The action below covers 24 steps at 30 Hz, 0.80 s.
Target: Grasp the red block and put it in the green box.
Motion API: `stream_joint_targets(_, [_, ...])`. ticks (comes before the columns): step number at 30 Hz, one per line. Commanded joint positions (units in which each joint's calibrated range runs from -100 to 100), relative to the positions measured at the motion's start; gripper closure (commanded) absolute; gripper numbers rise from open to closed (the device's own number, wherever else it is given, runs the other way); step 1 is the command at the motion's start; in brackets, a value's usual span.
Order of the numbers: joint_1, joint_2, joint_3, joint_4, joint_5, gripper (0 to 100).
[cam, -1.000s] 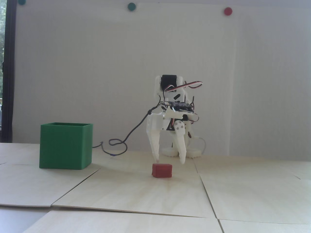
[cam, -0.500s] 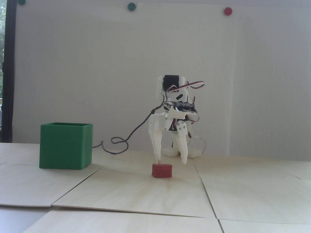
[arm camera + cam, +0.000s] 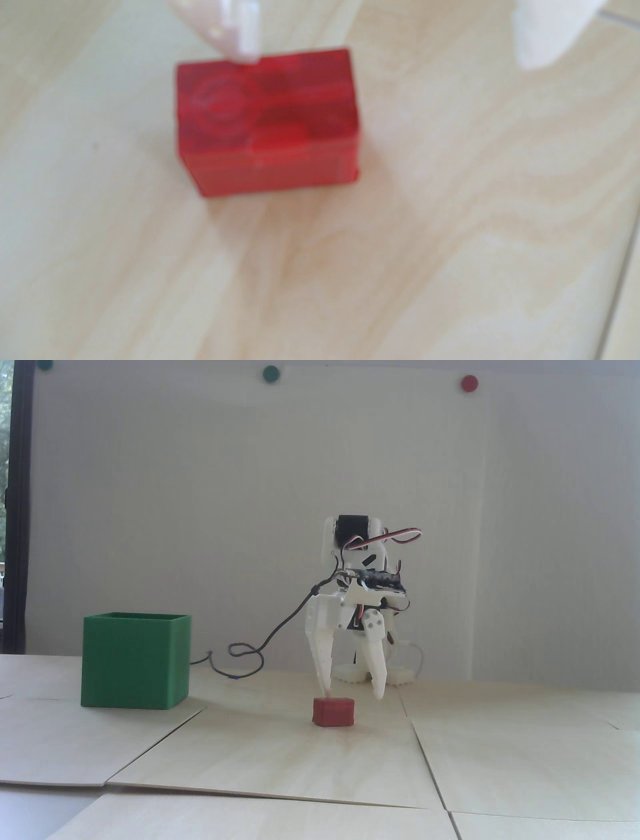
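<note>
The red block (image 3: 334, 712) sits on the pale wooden table, near the middle of the fixed view. The white gripper (image 3: 353, 695) hangs just above and behind it, jaws open and pointing down. Its left fingertip (image 3: 325, 691) is right at the block's top rear edge; the right fingertip (image 3: 378, 690) hangs to the right of the block. In the wrist view the block (image 3: 266, 121) fills the upper middle, with the gripper (image 3: 391, 62) open and empty and one fingertip (image 3: 244, 52) over the block's far edge. The green box (image 3: 135, 660) stands open-topped at the left.
A dark cable (image 3: 260, 647) loops on the table between the box and the arm's base (image 3: 372, 674). The table is made of wooden panels with seams (image 3: 420, 745). Green and red round dots (image 3: 469, 383) are on the white back wall.
</note>
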Motion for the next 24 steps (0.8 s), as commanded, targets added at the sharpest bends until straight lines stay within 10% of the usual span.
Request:
stream_joint_targets(1, [-0.2, -7.9, -3.6, 1.8, -0.5, 73])
stream_joint_targets(19, [9.0, -11.8, -4.2, 1.9, -0.6, 74])
stream_joint_targets(24, [8.4, -11.8, -4.2, 1.9, -9.3, 73])
